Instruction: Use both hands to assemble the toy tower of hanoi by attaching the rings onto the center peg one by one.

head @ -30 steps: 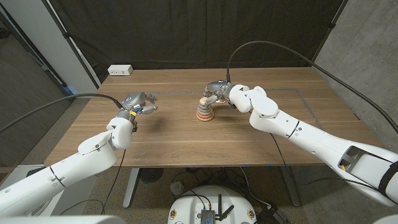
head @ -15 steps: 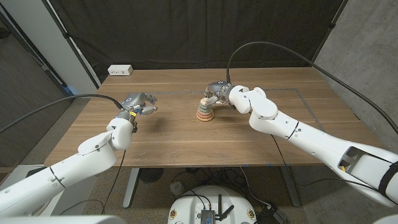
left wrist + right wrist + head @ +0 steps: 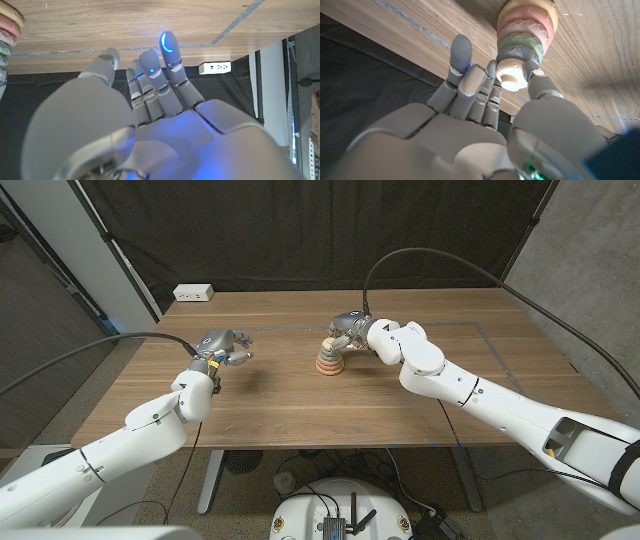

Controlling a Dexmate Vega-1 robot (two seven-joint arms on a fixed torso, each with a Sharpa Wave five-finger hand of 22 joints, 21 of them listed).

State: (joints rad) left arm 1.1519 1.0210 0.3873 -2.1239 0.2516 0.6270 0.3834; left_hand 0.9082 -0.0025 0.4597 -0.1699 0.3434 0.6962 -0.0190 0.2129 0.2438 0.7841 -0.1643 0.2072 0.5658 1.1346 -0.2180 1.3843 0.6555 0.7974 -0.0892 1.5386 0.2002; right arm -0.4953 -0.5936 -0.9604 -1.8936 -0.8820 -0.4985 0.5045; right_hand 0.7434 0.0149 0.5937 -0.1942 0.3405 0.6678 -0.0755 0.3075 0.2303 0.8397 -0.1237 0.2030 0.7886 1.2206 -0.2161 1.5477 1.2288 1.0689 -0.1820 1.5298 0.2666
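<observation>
The ring tower (image 3: 328,361) stands at the table's middle, stacked with pink and green rings (image 3: 524,31) on its peg. My right hand (image 3: 348,329) reaches to its top from the right. In the right wrist view the thumb (image 3: 538,81) and the fingers (image 3: 470,75) pinch the cream top ring (image 3: 511,74) above the green one. My left hand (image 3: 223,345) hovers over the table's left part, well away from the tower. Its fingers (image 3: 155,70) are stretched out with nothing in them.
A white power strip (image 3: 193,293) lies at the table's back left corner. Thin tape lines (image 3: 492,340) mark the wooden table (image 3: 300,405). A black curtain hangs behind, and grey walls stand at both sides.
My right forearm has hardly moved while its hand stays at the tower's top. The left arm has not moved.
</observation>
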